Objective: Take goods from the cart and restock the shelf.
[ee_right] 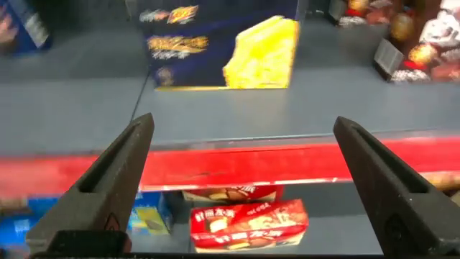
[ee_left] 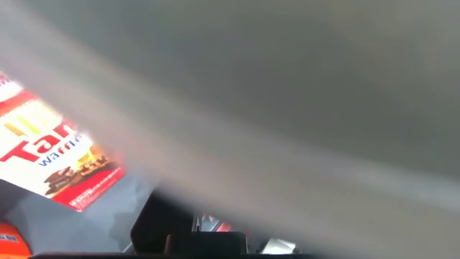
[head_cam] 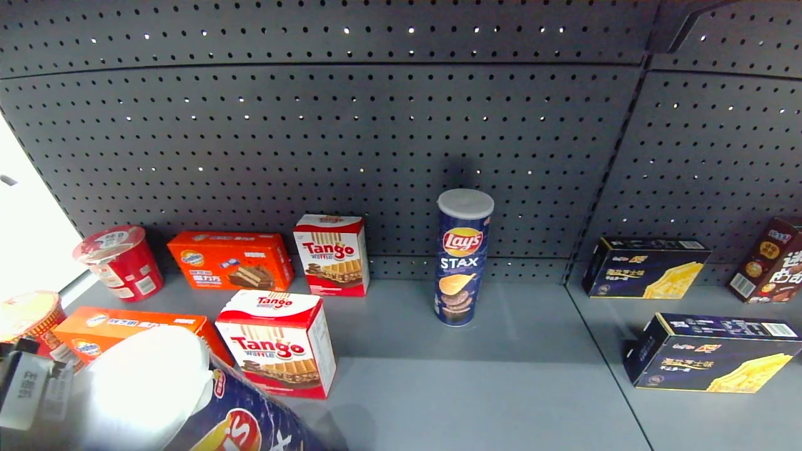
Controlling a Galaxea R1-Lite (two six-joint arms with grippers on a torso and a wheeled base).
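Note:
A dark blue chips can (head_cam: 238,419) with a white lid hangs tilted at the lower left of the head view, in front of the grey shelf (head_cam: 470,388). In the left wrist view its blurred grey side (ee_left: 287,108) crosses close to the camera, and my left gripper (ee_left: 205,234) is shut on it. A matching chips can (head_cam: 462,260) stands upright mid-shelf near the pegboard. My right gripper (ee_right: 244,122) is open with nothing between its fingers, in front of the shelf's red front edge (ee_right: 237,162).
Two wafer boxes (head_cam: 332,254) (head_cam: 279,341), two orange boxes (head_cam: 230,259) (head_cam: 125,332) and a red cup (head_cam: 120,262) fill the shelf's left. Dark blue boxes (head_cam: 645,266) (head_cam: 708,351) and a brown box (head_cam: 770,260) lie right. Bare shelf surrounds the standing can.

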